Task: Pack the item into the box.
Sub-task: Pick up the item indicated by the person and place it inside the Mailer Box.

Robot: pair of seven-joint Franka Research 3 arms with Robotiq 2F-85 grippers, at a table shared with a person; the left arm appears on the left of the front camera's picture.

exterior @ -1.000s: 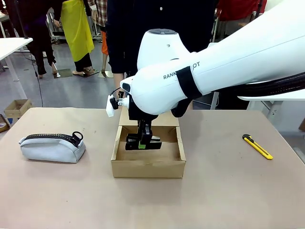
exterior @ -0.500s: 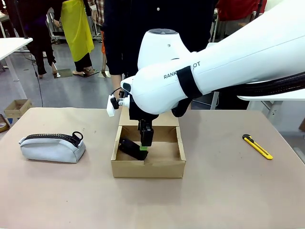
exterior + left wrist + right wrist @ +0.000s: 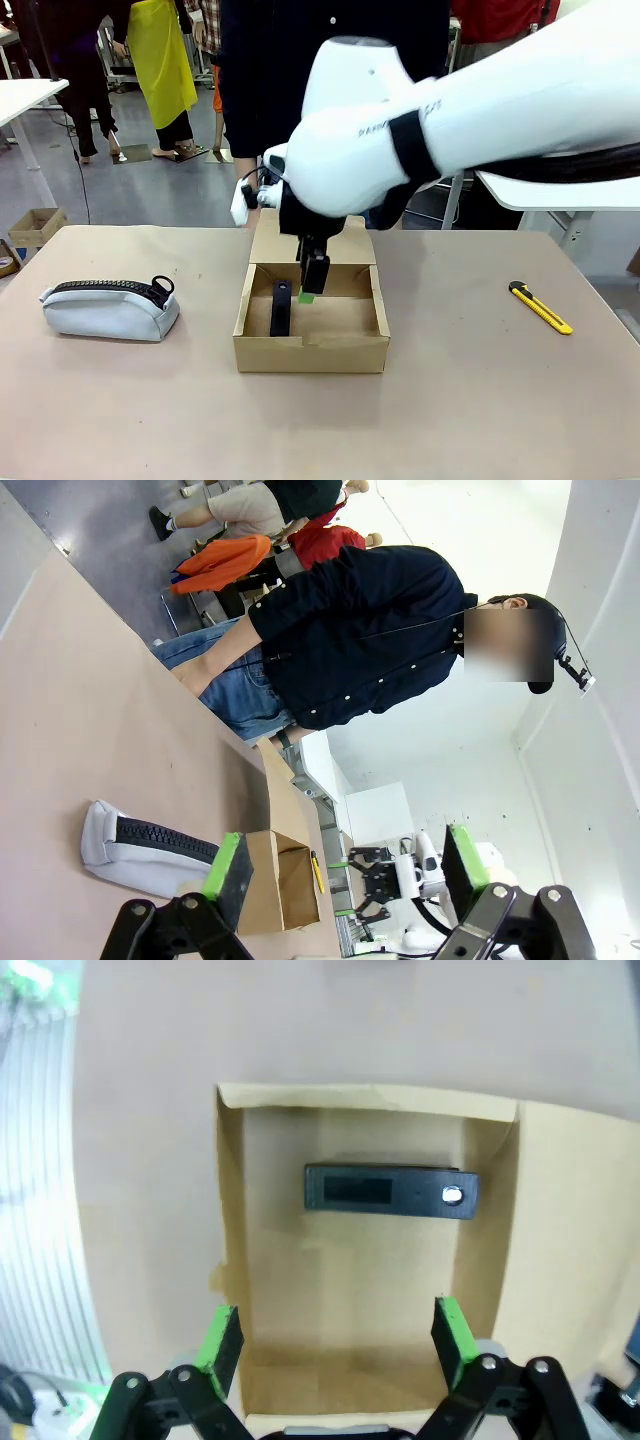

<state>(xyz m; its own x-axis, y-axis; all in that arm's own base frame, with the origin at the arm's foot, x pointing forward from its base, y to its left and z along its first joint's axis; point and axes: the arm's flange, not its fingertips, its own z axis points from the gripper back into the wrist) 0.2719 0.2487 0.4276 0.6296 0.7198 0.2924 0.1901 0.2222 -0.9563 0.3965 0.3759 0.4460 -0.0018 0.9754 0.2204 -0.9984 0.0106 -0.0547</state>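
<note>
The small black stapler (image 3: 281, 307) lay flat on the floor of the brown cardboard box (image 3: 310, 355), in its left part as seen from the front, with nothing touching it; its long side pointed from the near wall toward the far wall. In the right wrist view the stapler (image 3: 390, 1191) lay across the picture, close to one wall of the box (image 3: 232, 1260), and a small shiny dot showed near one end. The right gripper (image 3: 311, 292) hung over the box, just beside and above the stapler; its fingers were apart and held nothing, and the right wrist view showed the same gripper (image 3: 340, 1335) with the two green pads (image 3: 222, 1340) wide from each other. The flap lid stood up behind the box. The left gripper (image 3: 340, 865) also had its fingers apart with nothing between them. On the counter (image 3: 480, 400) a light-blue zip pouch (image 3: 108, 305) lay well to the left of the box; a yellow-and-black utility knife (image 3: 540, 306) lay well to the right. A person (image 3: 330, 40) in a dark shirt stood at the far side.
</note>
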